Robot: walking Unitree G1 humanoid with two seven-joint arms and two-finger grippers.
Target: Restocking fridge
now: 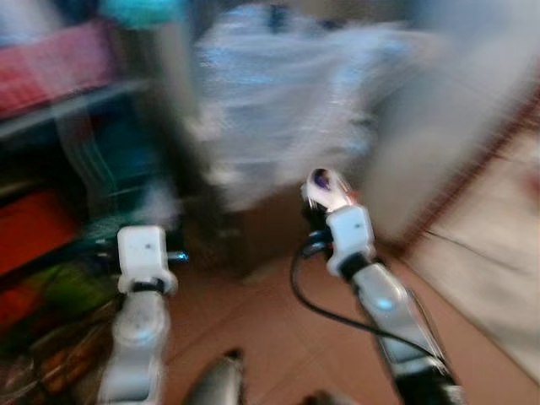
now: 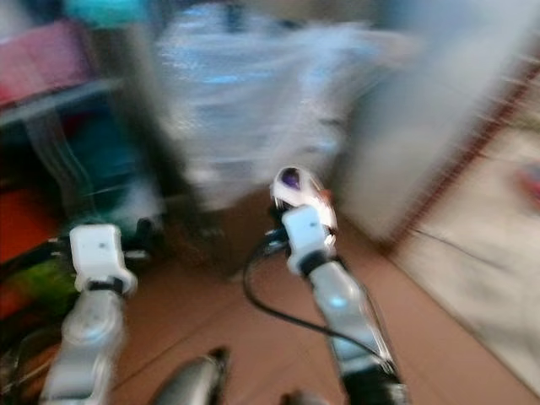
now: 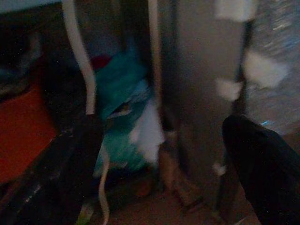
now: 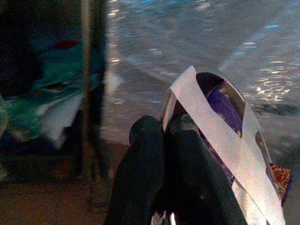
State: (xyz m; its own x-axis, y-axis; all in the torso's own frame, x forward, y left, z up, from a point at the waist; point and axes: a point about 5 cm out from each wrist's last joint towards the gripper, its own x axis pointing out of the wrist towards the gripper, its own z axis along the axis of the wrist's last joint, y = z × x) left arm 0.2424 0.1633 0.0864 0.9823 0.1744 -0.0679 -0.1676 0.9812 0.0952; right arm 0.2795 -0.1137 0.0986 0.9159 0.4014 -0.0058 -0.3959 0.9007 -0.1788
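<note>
Both eye views are smeared by motion blur. A tall pale grey panel (image 1: 460, 110), perhaps a fridge door though the blur forbids certainty, fills the 2 o'clock part of the scene, standing on a reddish-brown tiled floor (image 1: 278, 337). At 12 o'clock hangs a large crinkled sheet of clear plastic (image 1: 287, 93) catching blue-white glints. At 9 to 10 o'clock stands a shelf rack (image 1: 67, 105) with red, orange and teal things on it, too blurred to name. The right gripper (image 4: 161, 136) is raised near the centre of the scene, toward 1 o'clock, its two black fingers (image 4: 140, 173) pressed together on the edge of an open white-banded container with something purple inside, which sticks up above the fingertips in front of the plastic sheet. The left gripper (image 3: 164, 154) sits at 8 o'clock, close to the rack, its fingers spread wide apart with nothing between them; past them lie a teal bundle (image 3: 122, 89) and an orange block (image 3: 23, 126).
</note>
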